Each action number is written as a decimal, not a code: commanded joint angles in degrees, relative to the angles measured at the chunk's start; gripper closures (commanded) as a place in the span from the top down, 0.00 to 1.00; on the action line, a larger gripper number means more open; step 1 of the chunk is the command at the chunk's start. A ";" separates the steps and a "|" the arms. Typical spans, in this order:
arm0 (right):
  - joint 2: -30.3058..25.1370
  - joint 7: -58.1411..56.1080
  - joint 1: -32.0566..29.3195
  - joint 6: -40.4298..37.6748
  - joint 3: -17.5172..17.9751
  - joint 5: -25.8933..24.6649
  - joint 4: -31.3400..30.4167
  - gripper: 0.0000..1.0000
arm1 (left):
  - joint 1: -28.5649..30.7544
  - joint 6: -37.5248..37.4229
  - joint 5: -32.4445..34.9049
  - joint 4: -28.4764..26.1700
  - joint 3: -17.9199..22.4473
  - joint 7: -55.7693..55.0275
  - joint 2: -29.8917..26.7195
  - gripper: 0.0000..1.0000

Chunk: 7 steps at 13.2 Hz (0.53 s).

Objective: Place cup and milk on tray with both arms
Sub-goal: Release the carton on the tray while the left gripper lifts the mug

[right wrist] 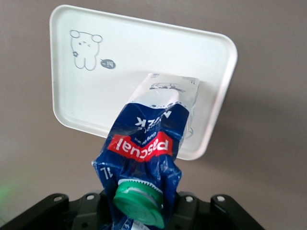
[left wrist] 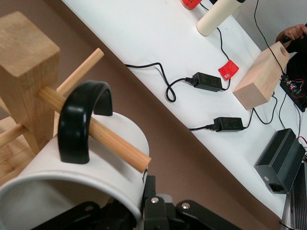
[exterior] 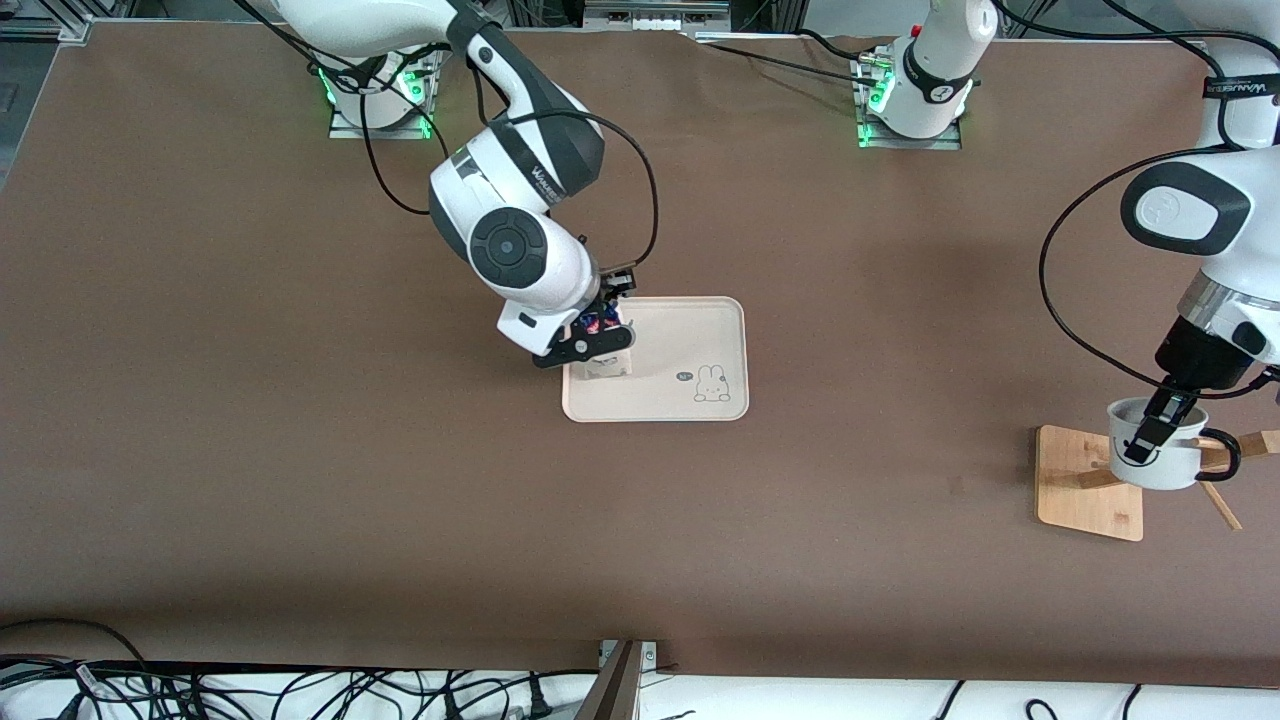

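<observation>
Right now the right pincer (exterior: 590,345) is clenched on the top of the milk (exterior: 603,340), holding the carton over the tray (exterior: 690,345) at the corner toward the right arm's end of the worktop (exterior: 250,450). From the right wrist view the milk (right wrist: 153,139) hangs tilted, its green cap (right wrist: 139,201) up by the pincer and its base low over the tray (right wrist: 96,96), near one edge; whether the base touches the tray I cannot tell. The rabbit drawing (exterior: 711,384) sits at about four o'clock on the tray as the front camera shows it, clear of the carton.

Toward the left arm's end of the worktop the left pincer (exterior: 1152,430) reaches into the cup (exterior: 1160,455), one finger inside and one outside on the smiley face, gripping the wall at the rim. The cup sits over the wooden rack base (exterior: 1085,485), with its black handle (exterior: 1222,455) at three o'clock. In the left wrist view the handle (left wrist: 81,120) is looped around a wooden peg (left wrist: 96,132) that runs out from the rack's post (left wrist: 26,72), and the cup (left wrist: 72,182) lies close against that peg
</observation>
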 commanded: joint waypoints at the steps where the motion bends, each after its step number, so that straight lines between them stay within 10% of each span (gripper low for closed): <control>1: 1.46 0.62 0.84 1.62 -0.08 -0.59 2.15 0.31 | -0.07 -2.34 4.27 0.98 -1.91 1.21 -0.97 0.00; 7: 1.73 0.36 -0.48 1.02 -0.17 -0.67 1.36 0.31 | 0.02 -13.23 13.44 1.50 -4.80 1.83 -4.49 0.00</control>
